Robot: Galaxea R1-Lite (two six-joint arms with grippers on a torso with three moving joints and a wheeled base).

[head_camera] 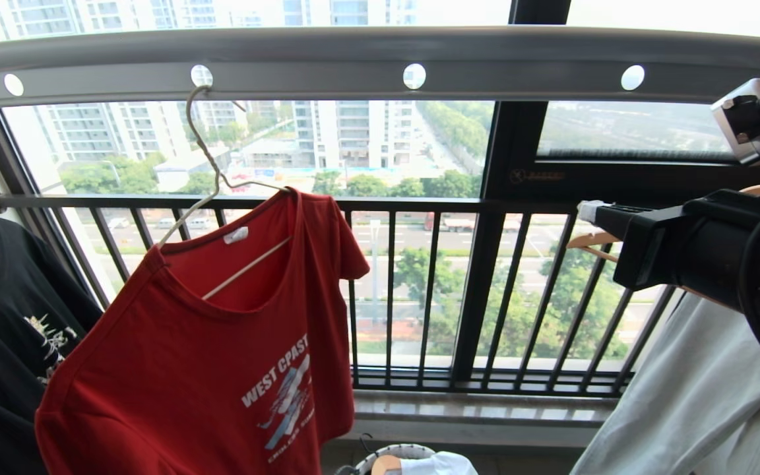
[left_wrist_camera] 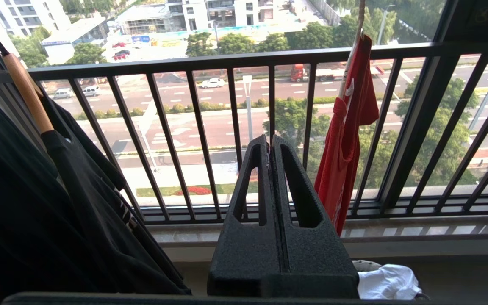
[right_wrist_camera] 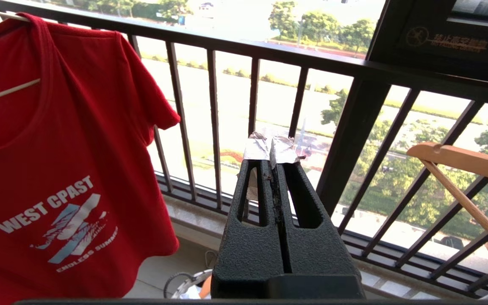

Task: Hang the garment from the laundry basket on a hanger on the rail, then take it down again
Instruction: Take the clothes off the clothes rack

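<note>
Since the shirt already hangs on the hanger, hooked in a rail hole, the first half looks done; taking it down remains. My left claw and right claw are both closed, empty, clear of it.

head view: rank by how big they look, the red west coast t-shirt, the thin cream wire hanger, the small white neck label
1. red West Coast T-shirt
2. thin cream wire hanger
3. small white neck label

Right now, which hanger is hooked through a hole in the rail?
The thin white wire hanger carrying the red T-shirt; its hook sits in a hole of the grey rail. The wooden hangers hang elsewhere.
</note>
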